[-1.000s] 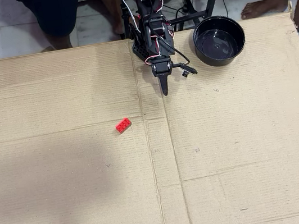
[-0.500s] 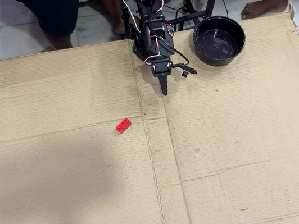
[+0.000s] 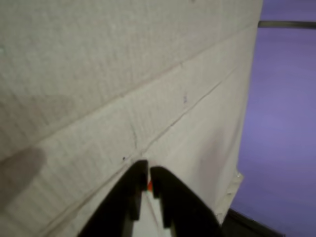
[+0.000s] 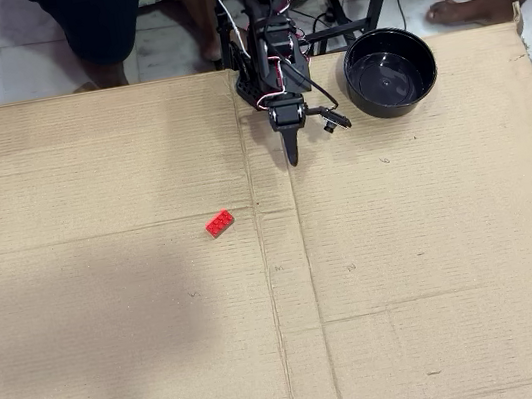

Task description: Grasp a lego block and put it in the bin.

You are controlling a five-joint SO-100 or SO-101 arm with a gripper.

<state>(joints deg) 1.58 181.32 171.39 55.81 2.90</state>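
Observation:
The red lego block (image 4: 219,224) lies on the cardboard sheet (image 4: 428,265) left of centre in the overhead view; only a bit of it shows in the wrist view. The black bowl, the bin (image 4: 396,109), stands at the back right beside the arm's base and looks empty. My gripper (image 4: 292,158) points down at the cardboard near the base, to the right of the block and well behind it. In the wrist view the gripper (image 3: 148,171) has its black jaws nearly together, with only a small bit of the red block showing through the slit between them.
The cardboard has a vertical seam (image 4: 270,290) and several creases. People's legs and feet (image 4: 464,8) and stand legs (image 4: 359,18) are behind the back edge. A purple surface (image 3: 281,123) lies beyond the cardboard's edge in the wrist view.

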